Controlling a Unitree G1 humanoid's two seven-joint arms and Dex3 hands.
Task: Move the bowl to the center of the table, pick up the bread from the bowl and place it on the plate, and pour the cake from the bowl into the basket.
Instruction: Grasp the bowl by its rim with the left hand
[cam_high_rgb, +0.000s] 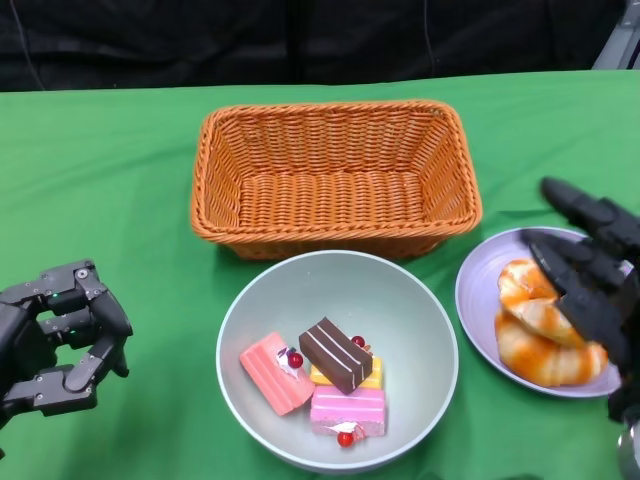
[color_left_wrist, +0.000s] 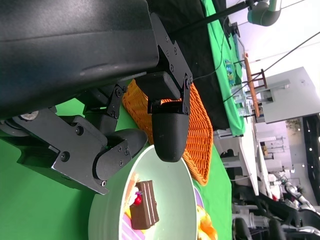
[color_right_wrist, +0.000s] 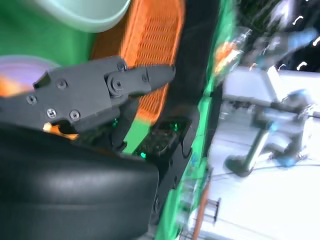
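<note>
Basket (cam_high_rgb: 335, 175) behind bowl (cam_high_rgb: 420, 320); plate (cam_high_rgb: 475, 300) beside

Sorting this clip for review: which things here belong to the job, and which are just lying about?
Job:
bowl
cake pieces in the bowl
bread on the plate
plate
basket
left robot hand
right robot hand

Lying about:
nothing on the green table; blurred furniture beyond it
</note>
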